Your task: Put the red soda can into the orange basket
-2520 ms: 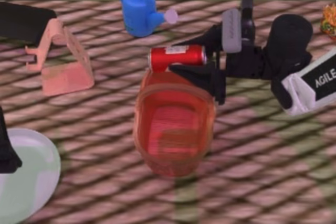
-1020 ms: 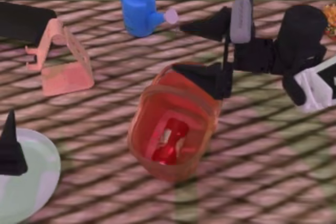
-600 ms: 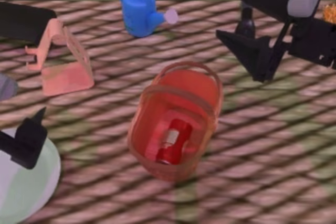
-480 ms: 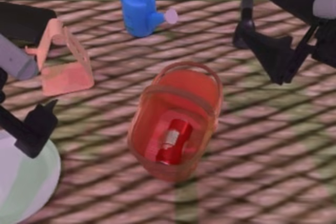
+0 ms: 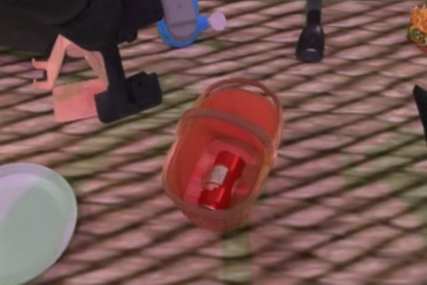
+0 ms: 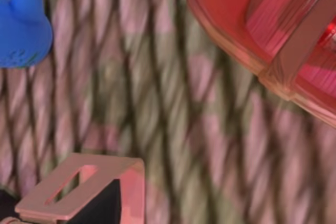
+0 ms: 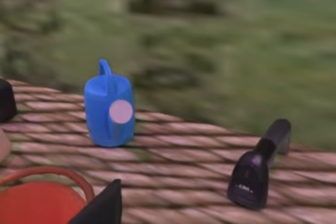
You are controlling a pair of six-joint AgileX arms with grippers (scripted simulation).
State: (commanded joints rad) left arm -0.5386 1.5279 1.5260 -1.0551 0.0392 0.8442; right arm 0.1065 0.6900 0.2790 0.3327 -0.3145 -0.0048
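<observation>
The small red cylindrical soda can (image 5: 220, 179) is seen lying inside the large oval orange translucent basket (image 5: 265, 108) mid-bench; the left gripper (image 5: 127, 95) hangs beside it, the right one is barely seen; neither's jaws can be told.

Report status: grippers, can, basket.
Left gripper over the table left of the basket, holding nothing. Right gripper at the right edge, barely visible. Can lying inside the basket. Nothing obstructing.
</observation>
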